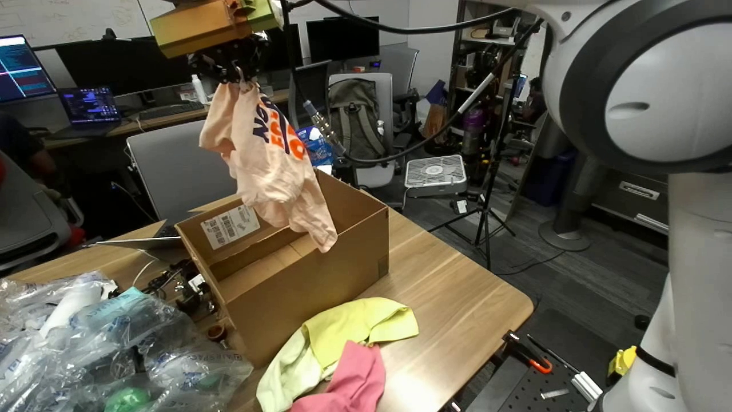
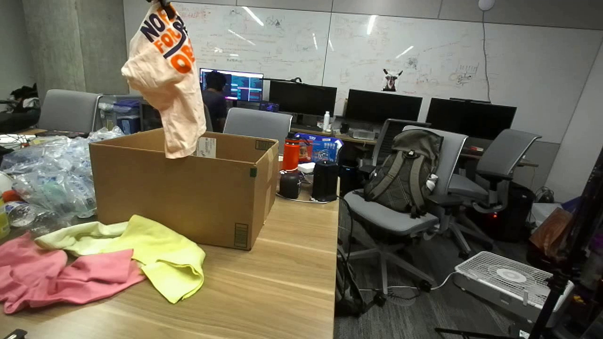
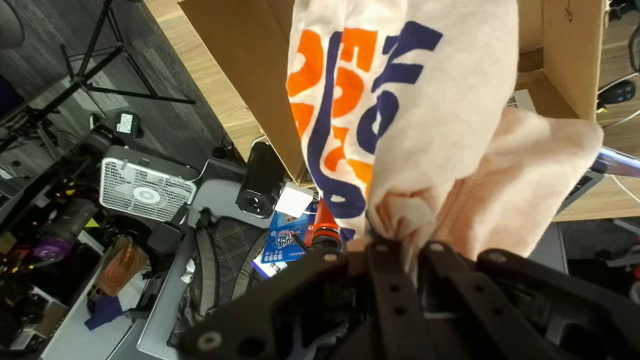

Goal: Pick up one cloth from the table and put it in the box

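Nearest, at about five o'clock from the box (image 1: 320,280) in an exterior view, a pink cloth (image 1: 357,377) lies on the table (image 1: 446,297), touching a yellow cloth (image 1: 343,332). Plastic bags (image 1: 103,343) are heaped at eight o'clock. Over the box, at twelve o'clock, hangs the peach cloth (image 1: 269,166), not yet inside. In both exterior views its lower end crosses in front of the near wall's rim; whether they touch, I cannot tell. In the wrist view the gripper (image 3: 409,252) is clamped on a bunched fold of it.

Released here, it would probably drape over that wall or slide off toward five o'clock, because the tail hangs on the near side. Lowering straight down could catch the tail on the rim and nudge the box; shifting toward eleven o'clock first should help. The pinched fold looks small, so a quick swing might pull it loose. Soft fabric may also cling to a finger at release.
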Action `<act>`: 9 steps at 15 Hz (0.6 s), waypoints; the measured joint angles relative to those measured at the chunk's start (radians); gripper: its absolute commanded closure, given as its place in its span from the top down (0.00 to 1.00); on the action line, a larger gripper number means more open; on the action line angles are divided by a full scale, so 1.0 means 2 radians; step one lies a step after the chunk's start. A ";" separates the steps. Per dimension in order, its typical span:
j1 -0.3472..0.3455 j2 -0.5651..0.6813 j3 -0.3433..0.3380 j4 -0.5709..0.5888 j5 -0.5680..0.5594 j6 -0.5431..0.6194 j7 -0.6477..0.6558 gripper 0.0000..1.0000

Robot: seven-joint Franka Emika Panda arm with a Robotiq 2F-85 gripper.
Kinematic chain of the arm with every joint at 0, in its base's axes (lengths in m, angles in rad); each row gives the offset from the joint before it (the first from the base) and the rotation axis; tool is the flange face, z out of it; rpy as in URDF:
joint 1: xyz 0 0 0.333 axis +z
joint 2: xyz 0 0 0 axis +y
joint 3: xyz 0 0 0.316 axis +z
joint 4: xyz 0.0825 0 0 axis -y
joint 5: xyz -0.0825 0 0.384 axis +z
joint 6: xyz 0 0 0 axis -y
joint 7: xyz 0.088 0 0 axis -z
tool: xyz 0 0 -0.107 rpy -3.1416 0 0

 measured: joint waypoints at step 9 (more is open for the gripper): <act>0.049 0.071 -0.063 0.095 0.003 0.000 -0.012 0.02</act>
